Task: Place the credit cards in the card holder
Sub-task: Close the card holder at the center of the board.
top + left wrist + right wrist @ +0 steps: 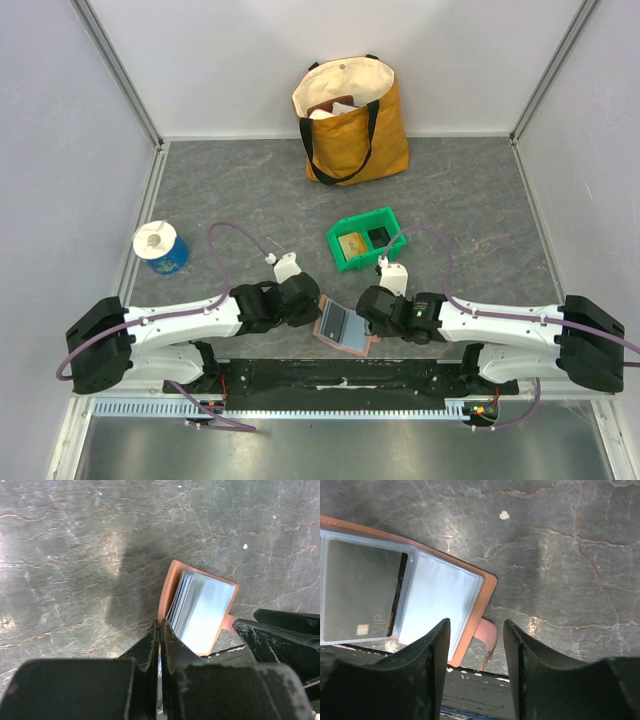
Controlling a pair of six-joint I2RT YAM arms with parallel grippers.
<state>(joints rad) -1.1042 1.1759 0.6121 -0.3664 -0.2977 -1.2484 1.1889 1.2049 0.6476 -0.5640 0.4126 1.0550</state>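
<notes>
The terracotta-brown card holder (343, 326) lies open near the table's front edge, between my two grippers. My left gripper (312, 308) is shut on the holder's left cover, which stands up on edge in the left wrist view (167, 592), pinched at my gripper (160, 630). My right gripper (368, 312) is open over the holder's right edge; in the right wrist view (476, 642) the snap tab (487, 636) lies between its fingers. A dark grey card (360, 595) marked VIP sits inside a clear sleeve of the holder (470, 615). No white card shows.
A green plastic bin (340, 252) behind the holder contains a tan flat piece (351, 243) and a dark flat piece (377, 236). A mustard tote bag (380, 130) stands at the back. A blue tape roll (160, 248) sits at the left.
</notes>
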